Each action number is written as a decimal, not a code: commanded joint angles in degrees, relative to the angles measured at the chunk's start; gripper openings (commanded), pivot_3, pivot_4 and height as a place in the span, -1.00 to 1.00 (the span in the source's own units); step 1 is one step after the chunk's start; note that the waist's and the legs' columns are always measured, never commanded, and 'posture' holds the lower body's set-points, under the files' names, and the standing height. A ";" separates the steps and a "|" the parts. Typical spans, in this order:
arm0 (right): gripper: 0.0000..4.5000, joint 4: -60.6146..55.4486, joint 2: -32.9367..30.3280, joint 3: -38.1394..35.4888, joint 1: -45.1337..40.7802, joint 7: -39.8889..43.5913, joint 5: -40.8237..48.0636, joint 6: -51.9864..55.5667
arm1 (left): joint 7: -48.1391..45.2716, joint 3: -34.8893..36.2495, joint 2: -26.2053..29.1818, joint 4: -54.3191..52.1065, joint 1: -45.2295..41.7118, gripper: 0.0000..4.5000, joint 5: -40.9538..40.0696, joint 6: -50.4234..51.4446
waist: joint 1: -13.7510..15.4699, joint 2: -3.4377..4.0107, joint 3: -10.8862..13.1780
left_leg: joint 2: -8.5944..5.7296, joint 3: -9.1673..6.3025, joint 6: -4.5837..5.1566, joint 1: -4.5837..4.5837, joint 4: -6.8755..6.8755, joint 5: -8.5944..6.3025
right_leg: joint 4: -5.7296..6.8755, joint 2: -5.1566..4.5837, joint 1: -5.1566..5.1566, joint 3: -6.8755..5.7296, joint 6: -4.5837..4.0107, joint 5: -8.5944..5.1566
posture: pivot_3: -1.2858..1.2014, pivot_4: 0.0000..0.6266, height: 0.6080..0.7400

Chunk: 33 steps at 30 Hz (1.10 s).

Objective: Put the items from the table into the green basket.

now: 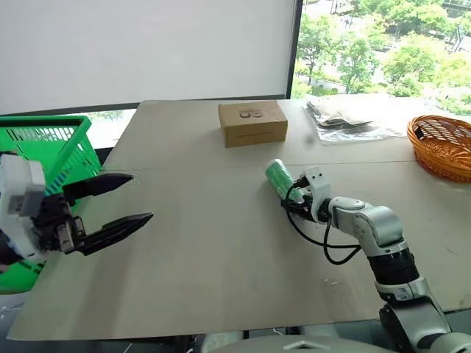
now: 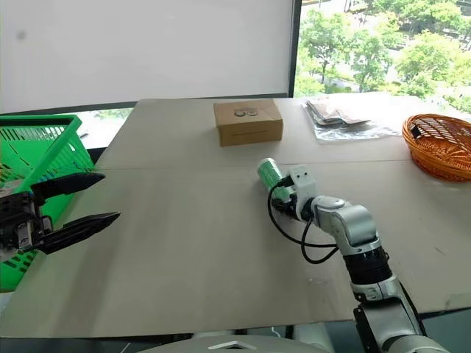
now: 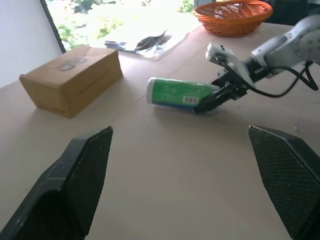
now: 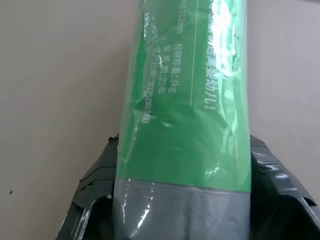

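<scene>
Where the right gripper (image 1: 293, 197) meets the bottle (image 1: 279, 179), its two black fingers are seen pressed against opposite sides of the bottle's near end, so the jaws are closed on it rather than spread. From that pinch the bottle's long axis runs straight out along the fingers, away from the wrist and toward the far edge of the table (image 1: 206, 272), with the body lying flat just short of the seam. Beyond the bottle's free end, a cardboard box (image 1: 252, 123) stands near the far edge, apart from it. An orange wicker basket (image 1: 444, 145) sits at the table's right edge. The left gripper (image 1: 118, 205) is held over the left edge with its jaws spread wide and nothing between them, well apart from the bottle. Just beyond that left edge stands the green basket (image 1: 51, 147), so the carry is judged to run across the table, from right to left.
</scene>
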 commanded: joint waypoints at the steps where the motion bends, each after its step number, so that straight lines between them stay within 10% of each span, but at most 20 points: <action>1: -0.09 -6.68 1.11 0.83 -2.13 6.98 -0.10 -17.36 | 10.14 -3.77 -3.43 0.37 -5.10 1.00 -6.01 2.82 | 0.01 0.26 0.18 | -0.04 0.01 0.00 -0.05 0.02 0.00 | 0.02 -0.01 -0.03 0.02 0.01 0.00 | 0.21 -1.00 1.00; 13: -0.09 -9.48 5.15 7.11 -7.99 23.53 2.26 -36.20 | 33.77 -19.62 -19.78 -2.92 -21.11 1.00 -21.93 1.93 | 0.73 -0.12 0.03 | -0.13 -0.37 -0.04 -0.27 0.08 0.00 | 0.01 -0.04 -0.01 -0.03 -0.02 0.31 | 0.20 -1.00 1.00; 20: -0.09 -8.11 5.64 7.97 -9.69 27.87 3.77 -35.17 | 37.46 -23.93 -18.95 -3.29 -24.59 1.00 -24.22 1.15 | 0.69 -0.12 0.04 | -0.24 -0.30 -0.09 -0.20 0.14 0.03 | 0.10 0.01 -0.01 -0.09 -0.25 0.18 | 0.19 -1.00 1.00; 21: 0.36 -8.16 5.48 7.94 -9.77 28.33 4.03 -34.66 | 37.28 -24.11 -18.34 -3.07 -24.73 1.00 -24.60 1.16 | 0.63 -0.11 0.04 | -0.29 -0.31 -0.09 -0.21 0.13 0.03 | 0.11 0.03 -0.01 -0.10 -0.25 0.18 | 0.19 -1.00 1.00; 24: 0.98 -8.19 5.38 7.53 -9.84 28.52 4.46 -33.74 | 36.94 -24.55 -17.04 -2.80 -24.73 0.44 -25.31 1.13 | 0.56 -0.08 0.06 | -0.29 -0.33 -0.09 -0.21 0.10 0.03 | 0.10 0.07 -0.02 -0.14 -0.25 0.18 | 0.19 -1.00 1.00; 27: 1.00 -8.29 5.43 7.03 -9.74 27.87 4.89 -32.81 | 38.01 -25.06 -16.84 -2.51 -24.92 -0.08 -25.22 0.41 | 0.56 -0.08 0.06 | -0.29 -0.32 -0.10 -0.21 0.10 0.03 | 0.09 0.06 -0.01 -0.17 -0.26 0.17 | 0.19 -1.00 1.00; 33: 1.00 -8.62 3.50 5.27 -8.33 25.59 4.04 -31.05 | 42.63 -25.04 -15.28 -0.55 -26.91 -0.17 -19.11 -1.05 | 0.60 -0.09 0.06 | -0.31 -0.31 -0.11 -0.21 0.11 0.04 | 0.09 0.03 -0.01 -0.15 -0.25 0.17 | 0.20 -1.00 1.00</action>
